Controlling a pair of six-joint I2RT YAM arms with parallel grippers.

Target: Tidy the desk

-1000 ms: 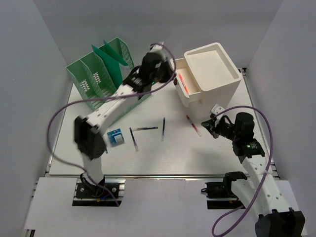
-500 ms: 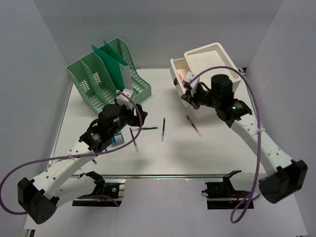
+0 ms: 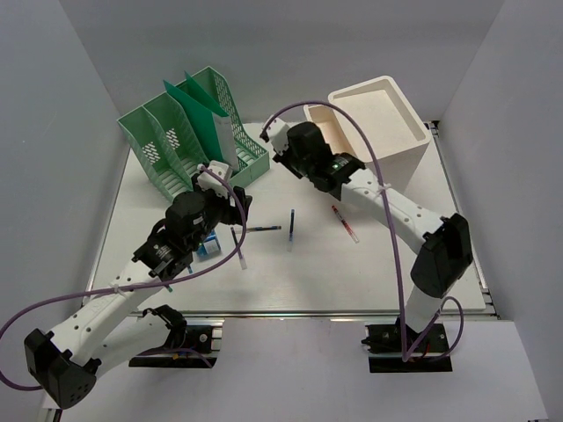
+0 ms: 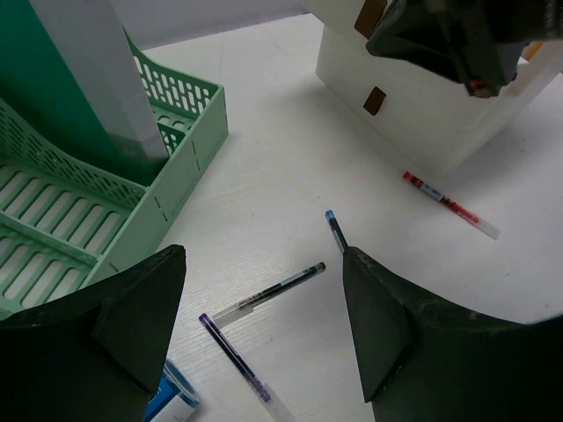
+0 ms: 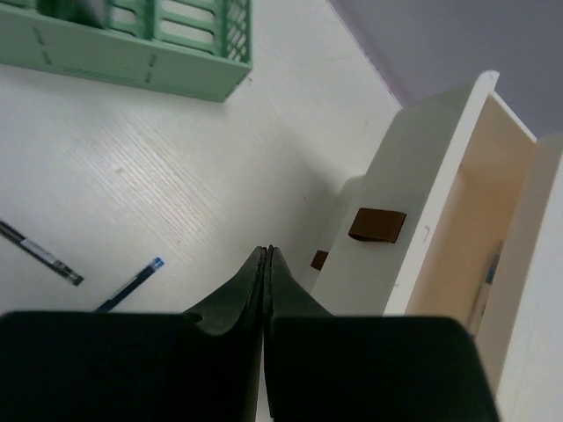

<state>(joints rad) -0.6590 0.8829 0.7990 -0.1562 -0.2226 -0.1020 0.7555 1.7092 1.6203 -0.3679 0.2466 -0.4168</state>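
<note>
From above, the desk (image 3: 387, 264) fills the floor between pale walls. A green file rack (image 3: 189, 132) stands at its far left and a white drawer box (image 3: 378, 114) at its far right, with its drawer standing open. Four pens lie apart mid-desk: a red pen (image 3: 345, 223), a blue pen (image 3: 290, 230), a black pen (image 3: 262, 229) and a purple-capped pen (image 3: 239, 249). A small blue-and-white box (image 3: 208, 246) sits just left of them. The left arm (image 3: 114, 290) reaches over that box. The right arm (image 3: 378, 198) bends across toward the gap between rack and drawer. How the fingers stand cannot be read from up here.

The left wrist view settles one side: the left gripper (image 4: 262, 255) is spread wide and holds nothing, above the black and purple-capped pens.

The right wrist view settles the other: the right gripper (image 5: 266, 264) has its fingers pressed together with nothing between them. It is over bare desk beside the drawer front, which carries a brown tab (image 5: 376, 224). This view also looks into the drawer, where a thin bluish thing, perhaps a pen, lies.
</note>
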